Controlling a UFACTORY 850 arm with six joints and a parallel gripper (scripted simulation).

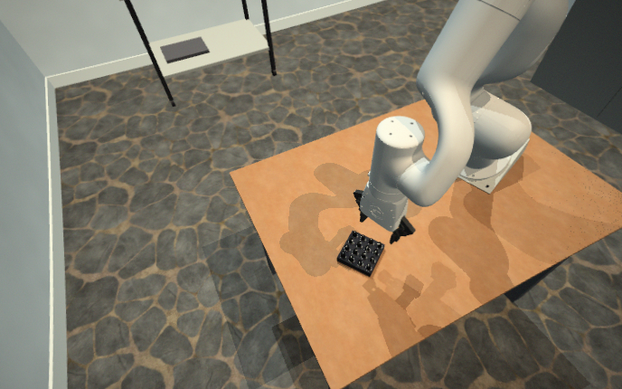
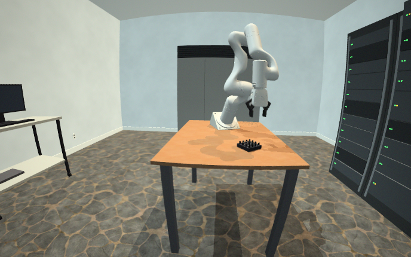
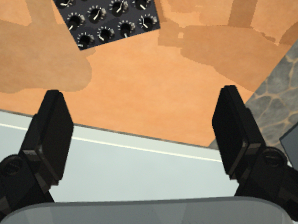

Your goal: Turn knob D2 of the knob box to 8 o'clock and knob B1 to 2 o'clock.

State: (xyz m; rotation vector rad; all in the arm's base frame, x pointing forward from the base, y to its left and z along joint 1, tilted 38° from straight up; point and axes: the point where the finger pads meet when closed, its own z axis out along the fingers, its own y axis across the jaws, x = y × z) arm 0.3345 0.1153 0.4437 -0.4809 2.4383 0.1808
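Observation:
The black knob box stands on its feet on the orange table, near its front-left part in the top view. It carries a grid of small black knobs with white lines. In the wrist view it sits at the top left, partly cut off by the frame edge. My gripper is open and empty. It hangs high above the table, behind and to the right of the box, touching nothing. The knob names and marks are too small to read.
The arm's white base is bolted at the table's rear. A desk with a monitor stands at the left wall, server racks at the right. The table's edge shows under the fingers in the wrist view.

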